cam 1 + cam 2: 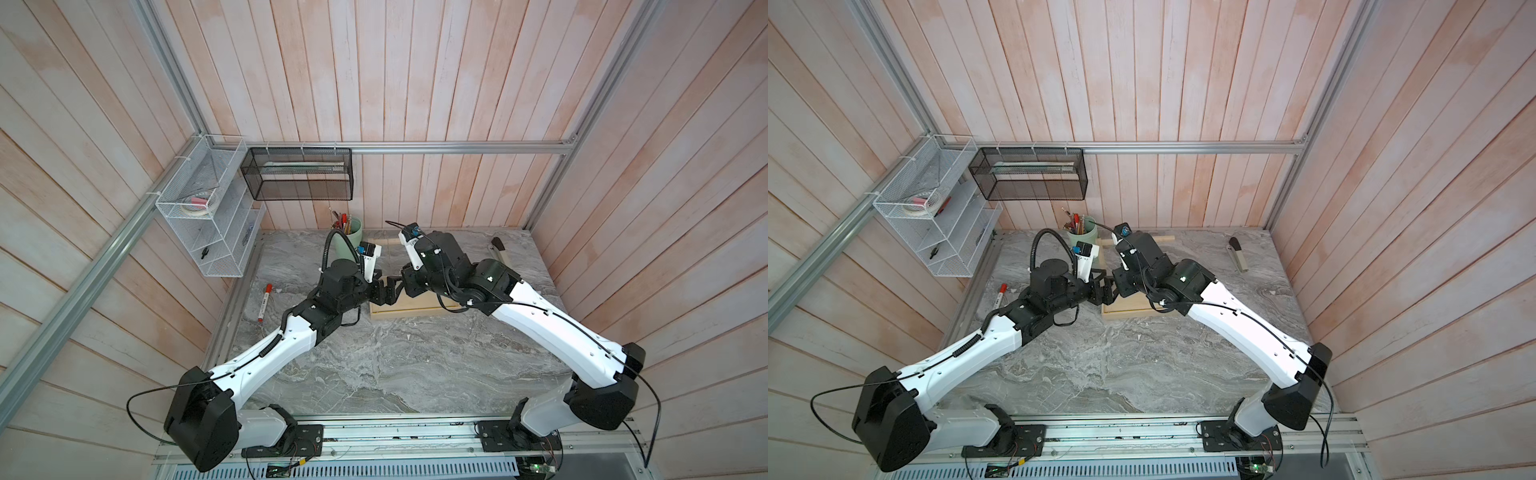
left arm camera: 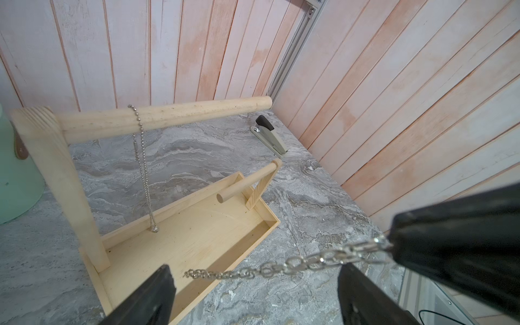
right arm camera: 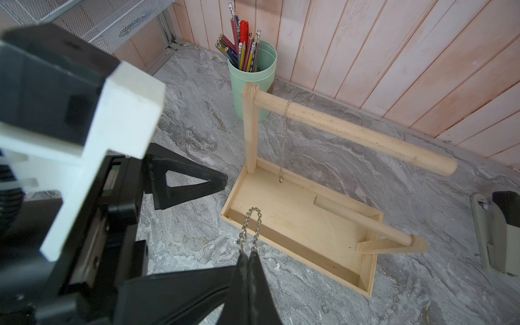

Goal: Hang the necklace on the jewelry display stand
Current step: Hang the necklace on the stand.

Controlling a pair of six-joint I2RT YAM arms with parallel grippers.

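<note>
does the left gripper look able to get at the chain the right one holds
Probably yes: the left gripper is open, with the chain running across the gap between its fingers, pinched by the shut right gripper.

One jewelry display stand is sitting toward the bench's back edge, carrying two round bars: a higher bar and a lower bar. Two chains are showing: one necklace of links and one ball chain. One pen cup is standing at the back edge, one stapler is lying near the back right corner, and one marker is lying near the left edge. Two wire baskets are hanging on the walls: a white basket and a black basket.
</note>
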